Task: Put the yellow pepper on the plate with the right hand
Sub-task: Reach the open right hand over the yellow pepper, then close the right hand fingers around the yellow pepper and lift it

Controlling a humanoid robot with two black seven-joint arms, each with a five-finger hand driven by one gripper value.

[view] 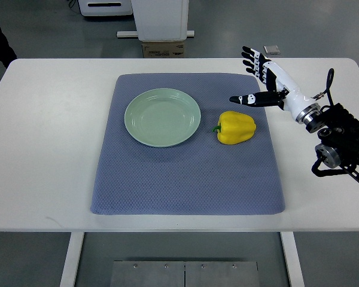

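A white rectangular table (pixel 48 149) carries a blue-grey woven cloth mat (pixel 185 185), and toward the left of that mat sits a round pale-green ceramic plate (pixel 162 117), bare of any load. Just right of the plate, apart from its rim, a glossy yellow bell pepper (pixel 236 127) lies on its side on the mat, its green stem pointing toward the plate. Farther right, the robot's white-and-black right hand (pixel 264 79) hovers near the mat's far right corner, above and beyond the pepper and not touching it. Its fingers are spread and released, holding nothing, with the thumb jutting toward the pepper. No left hand shows in the view.

The step in hand appears to be the reach, with the grasp not yet made. To do it well, the hand likely needs to come down over the pepper's broad body, away from the stem, with the thumb on one flank and the fingers on the other. The skin looks smooth and rounded, so a shallow pinch could let it roll or slip; a deep, enclosing wrap seems safer. The carry to the plate is short and leftward, and a low release near the plate's centre should keep the pepper from rolling off the rim.
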